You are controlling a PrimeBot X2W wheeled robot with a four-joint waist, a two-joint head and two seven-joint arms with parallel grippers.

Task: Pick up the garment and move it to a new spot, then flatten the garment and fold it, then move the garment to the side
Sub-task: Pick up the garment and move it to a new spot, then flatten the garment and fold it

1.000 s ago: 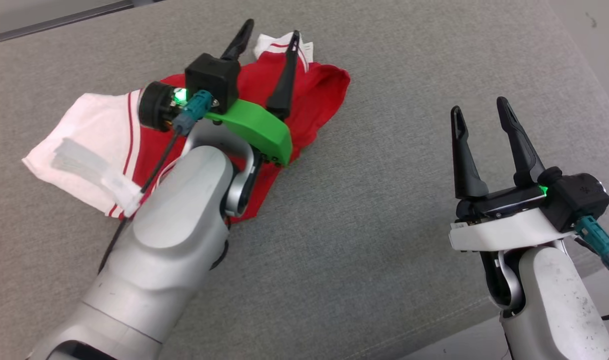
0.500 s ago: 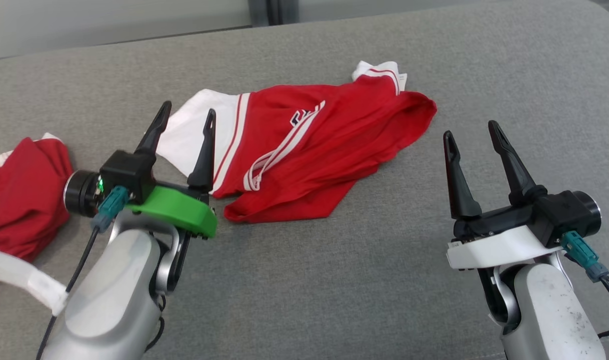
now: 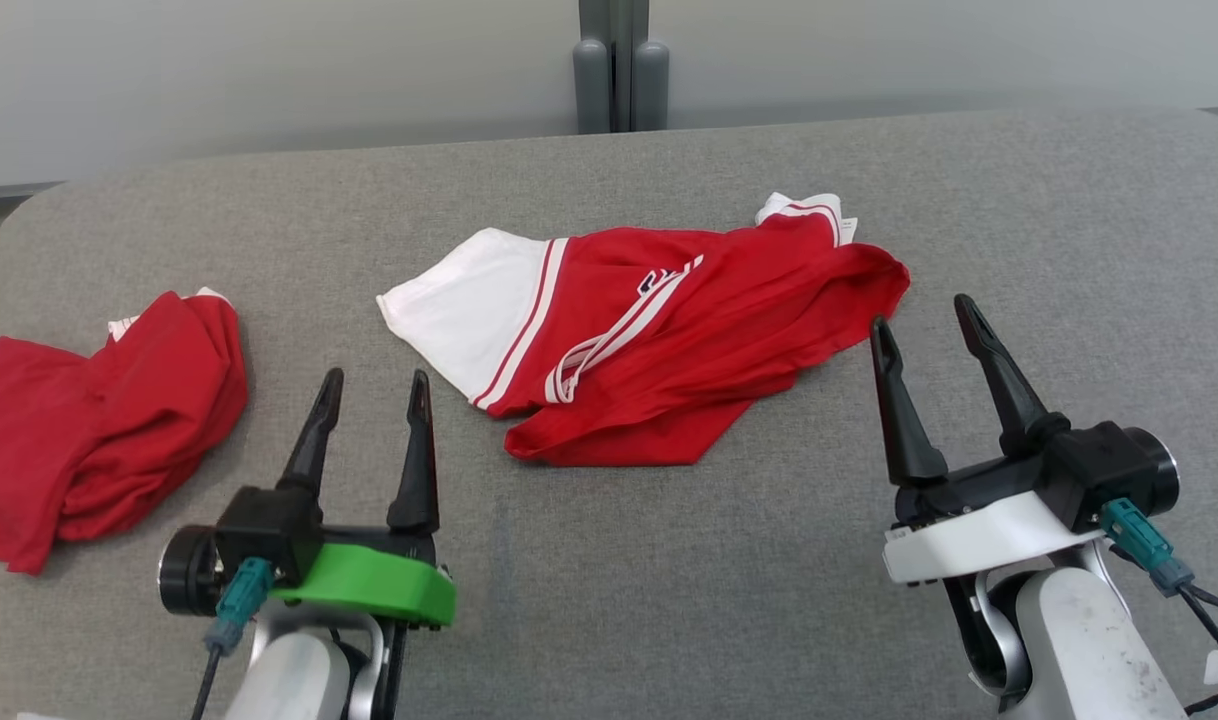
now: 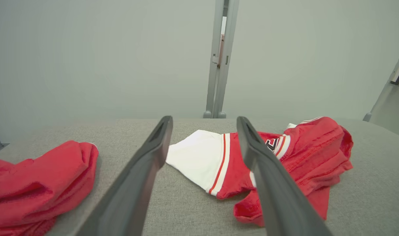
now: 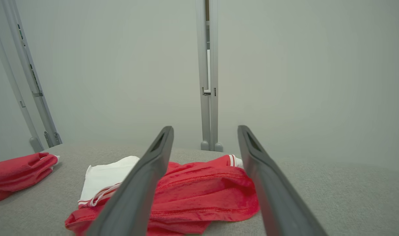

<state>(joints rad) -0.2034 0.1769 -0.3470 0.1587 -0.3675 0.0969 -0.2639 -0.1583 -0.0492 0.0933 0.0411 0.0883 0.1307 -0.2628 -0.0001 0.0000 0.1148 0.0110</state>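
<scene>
- Surface (image 3: 609,600): grey woven cloth, flat, with rounded far corners. Its rough weave probably drags on fabric, so edges are better lifted than slid.
- Garment (image 3: 689,350): thin red knit with a white panel and white stripes. It lies loose and rumpled mid-surface, just beyond the 2 grippers. Its folds overlap, so it appears to await flattening. Judged best handling: pinch 2 well-separated edges, the white end at left and the red corner at right, taking 1 layer only. Then draw them apart, low and evenly.
- Red pile (image 3: 99,430): a 2nd soft garment, bunched at the surface's left edge, well apart from the first. It is best left alone.
- Right gripper (image 3: 921,312): fingers (image 3: 897,410) long, dark, tapered and rigid. They are spread apart and hold nothing, tips near the red corner.
- Left gripper (image 3: 375,377): green mount, like fingers, spread apart and empty, short of the white end.
</scene>
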